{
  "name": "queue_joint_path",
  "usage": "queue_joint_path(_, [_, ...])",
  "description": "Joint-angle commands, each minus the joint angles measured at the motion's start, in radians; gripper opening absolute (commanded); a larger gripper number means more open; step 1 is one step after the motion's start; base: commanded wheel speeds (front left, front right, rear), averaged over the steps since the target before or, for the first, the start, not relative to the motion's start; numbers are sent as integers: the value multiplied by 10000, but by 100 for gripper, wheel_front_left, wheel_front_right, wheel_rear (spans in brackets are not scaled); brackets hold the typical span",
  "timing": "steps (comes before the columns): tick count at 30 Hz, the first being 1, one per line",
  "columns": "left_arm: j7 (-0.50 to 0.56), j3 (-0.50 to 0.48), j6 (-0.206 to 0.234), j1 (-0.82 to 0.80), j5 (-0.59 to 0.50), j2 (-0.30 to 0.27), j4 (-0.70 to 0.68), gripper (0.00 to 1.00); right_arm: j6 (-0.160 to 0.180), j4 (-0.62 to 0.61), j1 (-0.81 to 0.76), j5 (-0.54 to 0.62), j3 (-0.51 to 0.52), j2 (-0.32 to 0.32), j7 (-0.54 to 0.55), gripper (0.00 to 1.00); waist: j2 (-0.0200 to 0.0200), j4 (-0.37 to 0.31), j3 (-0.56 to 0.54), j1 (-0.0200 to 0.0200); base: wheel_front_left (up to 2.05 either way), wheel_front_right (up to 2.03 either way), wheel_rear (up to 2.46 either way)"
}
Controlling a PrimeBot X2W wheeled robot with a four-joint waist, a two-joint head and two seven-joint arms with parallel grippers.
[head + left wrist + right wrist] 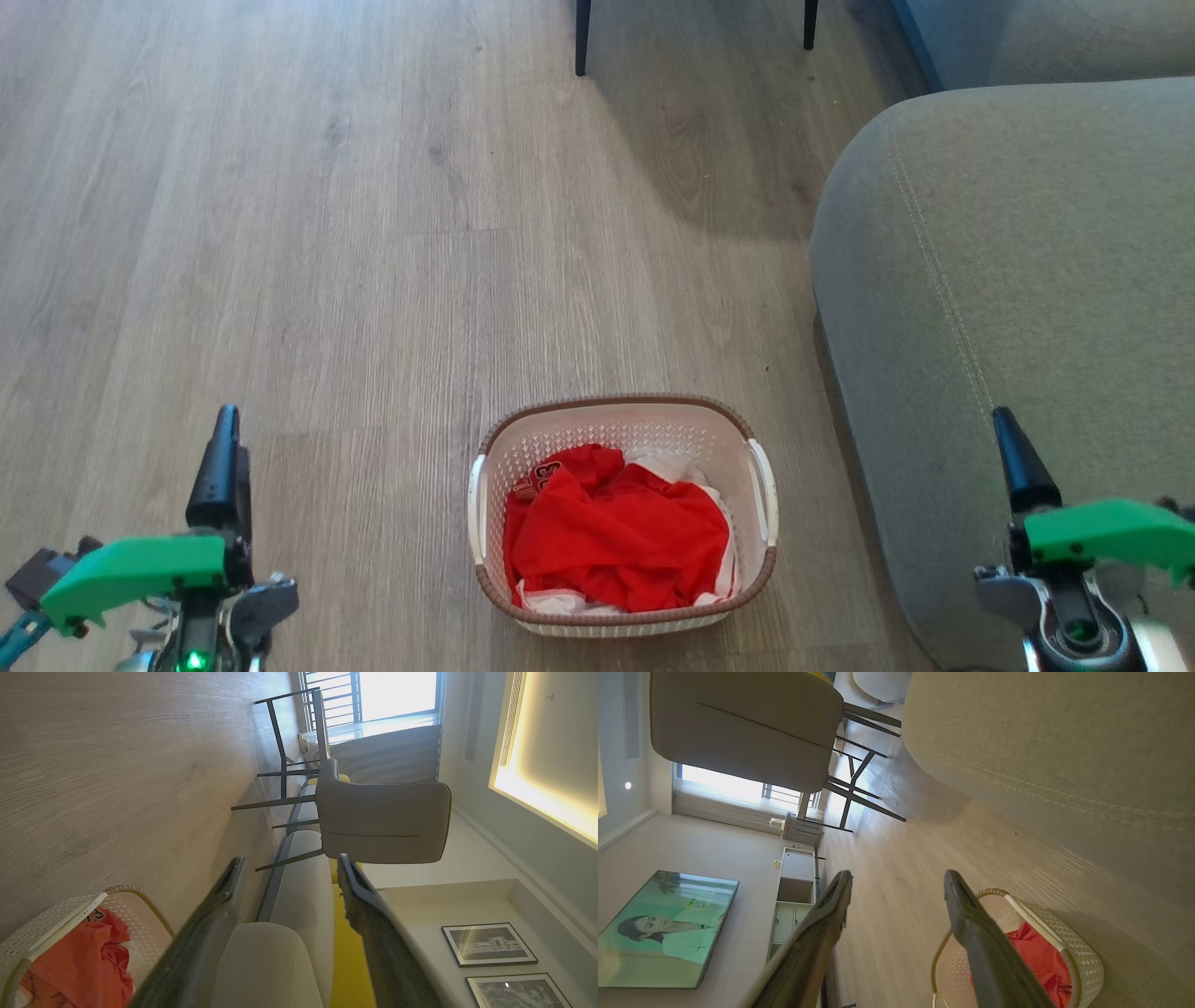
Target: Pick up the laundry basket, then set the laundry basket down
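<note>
Left gripper (290,861): fingers spread apart, holding nothing. Right gripper (899,875): likewise spread, empty. Laundry basket (616,431): on wood floor (373,280), between the two grippers, touching neither; near grey sofa (1008,280); red and white clothes inside.

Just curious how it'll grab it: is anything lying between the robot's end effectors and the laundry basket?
Nothing visible does. The laundry basket sits on the wooden floor between the open left end effector and right end effector. The grey sofa stands close on the basket's right, so that side looks tighter.
</note>
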State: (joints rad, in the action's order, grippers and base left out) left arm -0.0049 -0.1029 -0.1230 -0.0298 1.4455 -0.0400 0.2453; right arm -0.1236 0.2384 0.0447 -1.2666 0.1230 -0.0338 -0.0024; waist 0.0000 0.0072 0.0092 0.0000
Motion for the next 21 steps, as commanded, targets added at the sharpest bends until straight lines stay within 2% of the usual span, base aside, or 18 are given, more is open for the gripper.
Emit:
queue_joint_path(1, [-62, -158, -24, -543, -137, -71, -390, 100, -23, -442, 642, 215, -72, -85, -95, 100, 0, 6, 0, 0, 0, 0, 0])
queue_joint_path(15, [-472, -255, 3, -782, -2042, -76, -1570, 100, -31, -1994, 1209, 3531, -694, -162, -504, 100, 0, 105, 74, 0, 0, 0, 0])
queue_joint_path(21, [-649, -6, 491, -896, -3177, -78, -2365, 100, -34, -2541, 1411, 4735, -1149, -358, -679, 100, 0, 151, 148, 0, 0, 0, 0])
